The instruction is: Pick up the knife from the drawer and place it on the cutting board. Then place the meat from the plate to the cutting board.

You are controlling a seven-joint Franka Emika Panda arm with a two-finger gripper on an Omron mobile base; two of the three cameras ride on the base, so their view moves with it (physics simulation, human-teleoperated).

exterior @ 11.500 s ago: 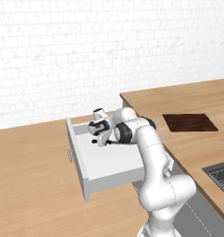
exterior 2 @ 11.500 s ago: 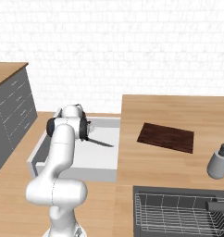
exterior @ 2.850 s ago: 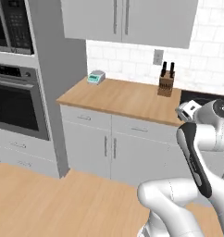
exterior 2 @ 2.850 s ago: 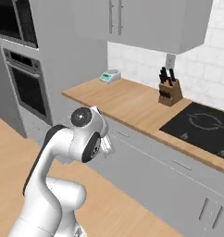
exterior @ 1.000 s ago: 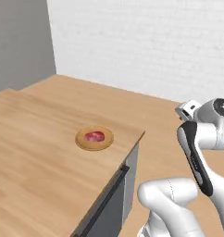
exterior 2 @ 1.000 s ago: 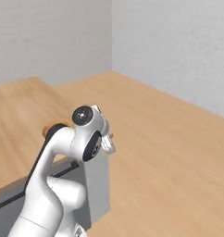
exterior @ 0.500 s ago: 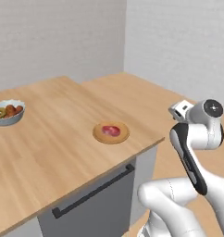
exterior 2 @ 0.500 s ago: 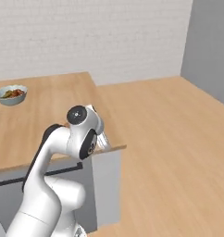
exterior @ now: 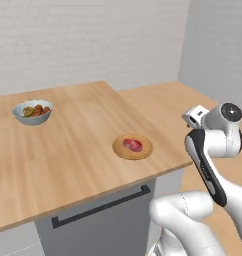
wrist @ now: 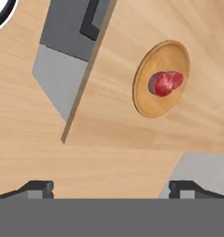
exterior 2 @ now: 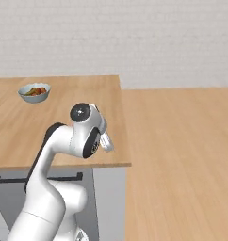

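Note:
The meat [exterior: 133,145], a small pinkish-red steak, lies on the round tan plate [exterior: 122,151] near the counter's front right corner. The hand view looks down on the same meat [wrist: 166,83] and plate [wrist: 151,99] from well above. My gripper [wrist: 112,189] is open, its dark fingertips [wrist: 38,187] far apart with nothing between them. The hand [exterior: 197,116] hangs in the air right of the plate, past the counter's edge, and apart from it. The knife, the drawer and the cutting board are out of view.
A pale bowl of fruit [exterior: 33,111] stands at the back left of the wooden counter [exterior: 68,150]. Below the counter's front is a dark grey panel with a long black bar handle [exterior: 100,207]. Wooden floor [exterior 2: 182,155] spreads to the right.
The whole picture has shifted as the base drove away from the drawer and swung round to this counter. The plate with the meat now sits nearer. The arm is now raised and folded up.

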